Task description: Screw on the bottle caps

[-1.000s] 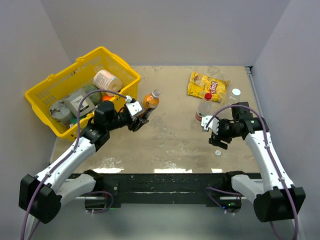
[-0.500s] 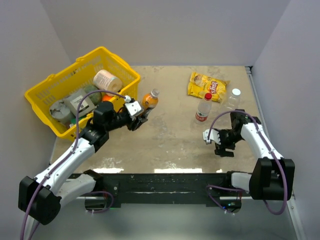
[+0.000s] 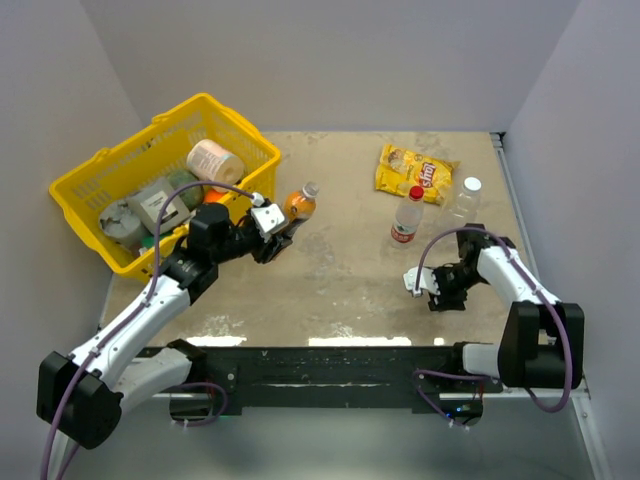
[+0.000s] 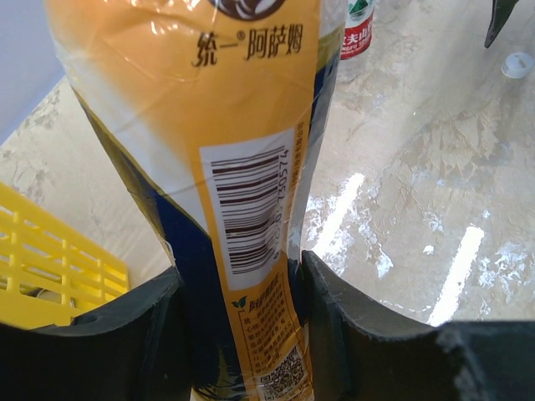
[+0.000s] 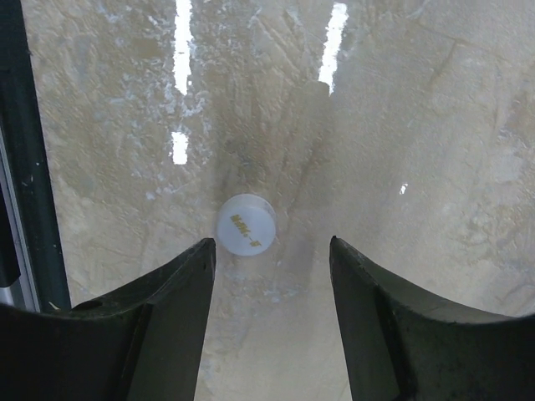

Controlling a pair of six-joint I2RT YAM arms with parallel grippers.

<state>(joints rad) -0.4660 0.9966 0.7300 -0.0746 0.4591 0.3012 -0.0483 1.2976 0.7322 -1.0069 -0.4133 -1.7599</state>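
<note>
Over the white cap [image 5: 246, 225], the right pincer [image 5: 269, 246] gapes, apparently needing to lower and pinch it, while the left pincer [image 4: 238, 292] clamps the orange bottle [image 4: 226, 125].

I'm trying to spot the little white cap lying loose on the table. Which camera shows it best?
The right wrist view: the white cap shows sharp between the open right end effector fingers. The left wrist view catches it as a distant speck; overhead, the right end effector covers it.
</note>
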